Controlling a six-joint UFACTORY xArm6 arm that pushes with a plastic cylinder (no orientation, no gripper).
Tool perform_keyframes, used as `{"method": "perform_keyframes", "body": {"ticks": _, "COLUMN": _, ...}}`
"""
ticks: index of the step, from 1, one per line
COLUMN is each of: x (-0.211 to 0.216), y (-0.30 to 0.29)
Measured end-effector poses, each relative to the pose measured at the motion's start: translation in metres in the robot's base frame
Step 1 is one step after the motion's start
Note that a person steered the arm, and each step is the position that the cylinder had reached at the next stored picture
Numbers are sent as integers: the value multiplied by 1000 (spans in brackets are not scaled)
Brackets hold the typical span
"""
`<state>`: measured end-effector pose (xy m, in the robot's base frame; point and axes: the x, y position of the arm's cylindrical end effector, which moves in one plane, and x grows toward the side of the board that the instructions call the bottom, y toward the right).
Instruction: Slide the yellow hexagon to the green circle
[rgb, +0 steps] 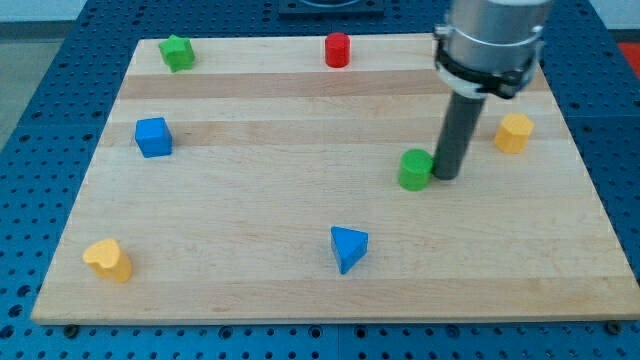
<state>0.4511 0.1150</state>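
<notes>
The yellow hexagon (514, 132) sits near the board's right edge, in the upper half. The green circle (415, 169) lies to its left and a little lower, right of the board's centre. My tip (446, 176) rests on the board right beside the green circle's right side, touching or nearly touching it. The yellow hexagon is apart from the tip, up and to the right of it.
A green star block (177, 52) is at the top left and a red cylinder (337, 49) at the top middle. A blue cube (153, 137) is at the left. A yellow heart-like block (108, 259) is at the bottom left. A blue triangle (348, 247) is at the bottom middle.
</notes>
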Motion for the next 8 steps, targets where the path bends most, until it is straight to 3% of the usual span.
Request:
{"method": "perform_keyframes", "body": {"ticks": 1, "x": -6, "y": -30}}
{"method": "perform_keyframes", "body": {"ticks": 3, "x": -8, "y": -27}}
{"method": "perform_keyframes", "body": {"ticks": 6, "x": -5, "y": 120}}
{"method": "perform_keyframes", "body": {"ticks": 8, "x": -59, "y": 155}}
